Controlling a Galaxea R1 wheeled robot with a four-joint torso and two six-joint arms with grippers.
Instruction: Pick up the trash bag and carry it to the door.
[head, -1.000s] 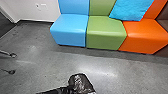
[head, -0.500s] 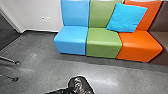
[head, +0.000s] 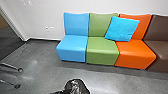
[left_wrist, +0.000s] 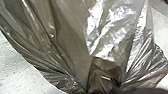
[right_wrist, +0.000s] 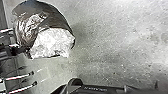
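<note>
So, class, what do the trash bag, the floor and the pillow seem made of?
Trash bag: thin, glossy plastic, by its sharp creases and glints.
Floor: smooth, probably polished concrete, given mottled grey and soft reflections.
Pillow: likely fabric, matte and faintly wrinkled.

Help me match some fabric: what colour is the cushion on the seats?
Bright turquoise blue; the cushion shows best in the head view.

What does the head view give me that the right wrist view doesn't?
From the head view: the light blue seat, green seat, orange seat and brown seat along a white wall, with a turquoise cushion leaning on the backrests.

From the right wrist view: a pale, crumpled patch on one side of the trash bag.

In both: the dark, shiny bag and the gray floor.
</note>
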